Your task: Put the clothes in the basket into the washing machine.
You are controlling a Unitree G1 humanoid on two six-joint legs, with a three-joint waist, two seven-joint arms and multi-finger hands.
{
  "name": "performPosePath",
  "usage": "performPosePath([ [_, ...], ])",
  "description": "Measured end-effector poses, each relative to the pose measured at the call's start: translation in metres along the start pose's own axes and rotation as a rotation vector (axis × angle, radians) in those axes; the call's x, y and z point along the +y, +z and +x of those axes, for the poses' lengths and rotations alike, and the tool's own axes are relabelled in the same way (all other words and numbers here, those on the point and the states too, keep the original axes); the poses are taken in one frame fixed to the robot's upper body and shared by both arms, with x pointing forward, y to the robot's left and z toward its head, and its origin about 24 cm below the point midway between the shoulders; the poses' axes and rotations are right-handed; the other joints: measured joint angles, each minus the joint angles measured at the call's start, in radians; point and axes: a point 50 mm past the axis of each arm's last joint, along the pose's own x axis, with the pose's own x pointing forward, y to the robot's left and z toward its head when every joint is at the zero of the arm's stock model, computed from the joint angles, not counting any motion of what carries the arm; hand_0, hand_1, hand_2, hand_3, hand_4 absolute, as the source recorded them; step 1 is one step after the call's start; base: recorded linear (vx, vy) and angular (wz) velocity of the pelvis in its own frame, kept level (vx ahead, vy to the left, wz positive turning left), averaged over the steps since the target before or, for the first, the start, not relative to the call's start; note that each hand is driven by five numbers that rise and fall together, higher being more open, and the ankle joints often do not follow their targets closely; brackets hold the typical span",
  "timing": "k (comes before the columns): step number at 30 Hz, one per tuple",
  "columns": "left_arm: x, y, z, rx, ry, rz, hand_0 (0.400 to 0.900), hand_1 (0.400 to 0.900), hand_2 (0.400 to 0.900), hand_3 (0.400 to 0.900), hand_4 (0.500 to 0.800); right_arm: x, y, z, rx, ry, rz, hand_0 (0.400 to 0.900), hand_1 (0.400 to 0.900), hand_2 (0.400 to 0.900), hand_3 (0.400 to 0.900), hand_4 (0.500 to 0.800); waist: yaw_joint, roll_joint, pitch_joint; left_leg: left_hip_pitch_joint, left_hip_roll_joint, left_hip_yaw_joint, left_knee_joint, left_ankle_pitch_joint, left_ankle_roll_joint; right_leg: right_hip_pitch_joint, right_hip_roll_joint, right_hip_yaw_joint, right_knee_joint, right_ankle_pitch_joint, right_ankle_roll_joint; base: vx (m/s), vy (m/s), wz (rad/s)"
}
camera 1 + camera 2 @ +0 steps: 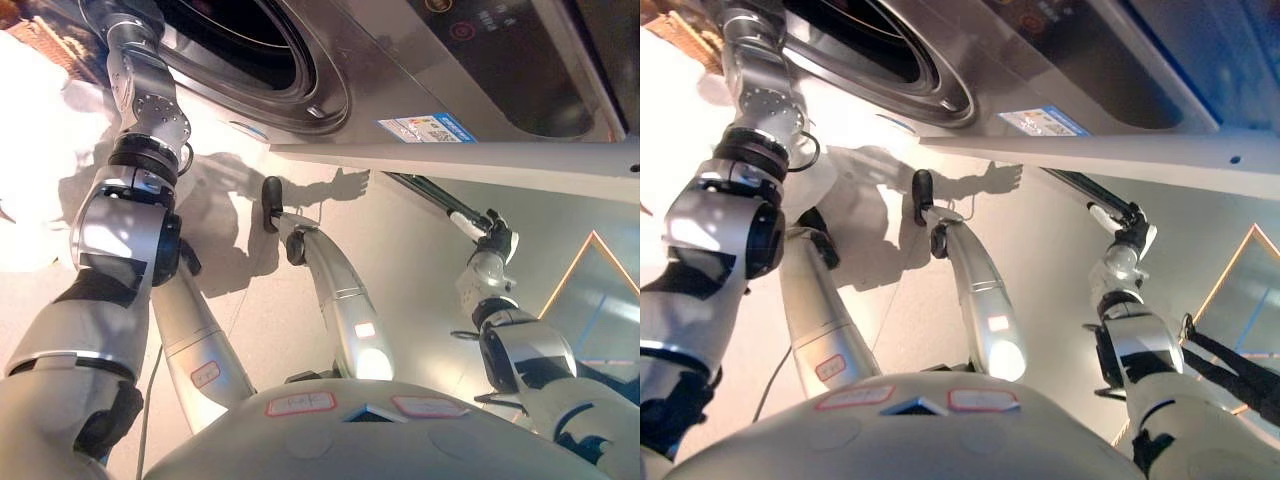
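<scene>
The silver washing machine (420,70) fills the top of both eye views, with its dark round drum opening (240,40) at the upper left. A corner of the wicker basket (45,40) shows at the top left. Below it lies a bright white mass (30,140) that looks like cloth. My left arm rises along the left side toward the drum opening, and its hand is cut off by the top edge. My right hand (445,205) reaches up from the lower right, fingers closed around the end of a black bar that runs out from under the machine's lower edge (450,158).
Pale floor (400,260) spreads beneath the machine. An orange-outlined panel (600,290) stands at the right edge. The machine's dark control panel (520,50) is at the upper right, above a blue and white sticker (425,128).
</scene>
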Motion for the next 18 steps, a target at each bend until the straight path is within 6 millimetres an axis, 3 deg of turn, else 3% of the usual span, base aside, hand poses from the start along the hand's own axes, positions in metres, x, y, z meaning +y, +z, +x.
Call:
performPosePath([
  [5,0.025,-0.028,-0.008,0.152,0.086,0.448,0.9,0.9,0.9,0.9,0.8,0.017,0.035,0.005,-0.068,0.003,-0.015,0.9,0.9,0.9,0.9,0.8,0.05,0.016,0.019,0.166,-0.045,0.002,-0.162,0.076,-0.024,0.137,-0.037,-0.031,-0.066,0.001,-0.021,-0.02,0.008,0.48],
  [7,0.048,-0.041,-0.016,0.224,0.1,0.664,0.9,0.9,0.9,0.9,0.8,0.024,0.049,0.006,-0.075,0.007,-0.026,0.9,0.9,0.9,0.9,0.8,0.07,0.027,0.043,0.255,-0.057,0.005,-0.224,0.102,-0.03,0.208,-0.043,-0.034,-0.089,0.0,-0.025,0.01,-0.001,0.44],
  [8,0.065,-0.043,-0.021,0.269,0.117,0.762,0.9,0.9,0.9,0.9,0.8,0.029,0.066,0.009,-0.079,0.015,-0.03,0.9,0.9,0.9,0.9,0.8,0.098,0.036,0.062,0.308,-0.067,0.006,-0.258,0.109,-0.036,0.257,-0.052,-0.044,-0.099,-0.002,-0.028,0.01,-0.033,0.42],
  [9,0.085,-0.046,-0.027,0.322,0.119,0.884,0.9,0.9,0.9,0.9,0.8,0.014,0.078,0.017,0.038,-0.002,-0.073,0.9,0.9,0.9,0.9,0.8,0.094,0.04,0.08,0.368,-0.079,0.022,-0.3,0.124,-0.037,0.288,-0.066,-0.041,-0.108,-0.002,-0.03,0.18,0.037,-0.13],
  [10,0.1,-0.052,-0.034,0.382,0.155,0.938,0.9,0.9,0.9,0.9,0.8,-0.016,0.076,0.024,0.044,-0.066,-0.056,0.9,0.9,0.9,0.9,0.8,0.103,0.051,0.086,0.407,-0.083,0.031,-0.344,0.143,-0.034,0.318,-0.075,-0.047,-0.13,-0.005,-0.027,0.07,0.037,-0.11],
  [12,0.164,-0.044,-0.06,0.465,0.228,1.107,0.9,0.9,0.9,0.9,0.8,-0.034,0.066,0.025,-0.051,-0.008,0.02,0.9,0.9,0.9,0.9,0.8,0.084,0.032,0.124,0.544,-0.076,0.06,-0.425,0.161,-0.044,0.439,-0.066,-0.046,-0.185,-0.004,-0.03,0.03,0.107,-0.31],
  [13,0.186,-0.049,-0.075,0.554,0.304,1.115,0.9,0.9,0.9,0.9,0.8,-0.057,0.052,0.027,-0.009,-0.059,0.026,0.9,0.9,0.9,0.9,0.8,0.089,0.026,0.13,0.598,-0.074,0.073,-0.456,0.161,-0.045,0.481,-0.064,-0.041,-0.212,-0.002,-0.031,0.01,0.102,-0.32],
  [15,0.237,-0.057,-0.121,0.689,0.375,1.175,0.9,0.9,0.9,0.9,0.8,-0.084,0.02,0.018,-0.001,-0.084,0.108,0.9,0.9,0.9,0.9,0.8,0.092,0.014,0.136,0.715,-0.076,0.099,-0.539,0.176,-0.054,0.567,-0.055,-0.023,-0.267,0.0,-0.034,0.12,0.075,-0.21],
  [16,0.263,-0.061,-0.151,0.781,0.41,1.213,0.9,0.9,0.9,0.9,0.8,-0.088,0.008,0.011,-0.008,-0.066,0.126,0.9,0.9,0.9,0.9,0.8,0.089,0.012,0.138,0.771,-0.074,0.115,-0.563,0.179,-0.06,0.607,-0.044,-0.014,-0.283,0.007,-0.038,0.2,0.083,-0.07],
  [18,0.293,-0.079,-0.21,0.955,0.473,1.177,0.9,0.9,0.9,0.9,0.8,-0.095,-0.03,-0.004,0.046,-0.052,0.104,0.9,0.9,0.9,0.9,0.8,0.091,0.02,0.143,0.883,-0.076,0.125,-0.642,0.186,-0.07,0.7,-0.033,0.004,-0.335,0.01,-0.036,0.18,0.05,0.09],
])
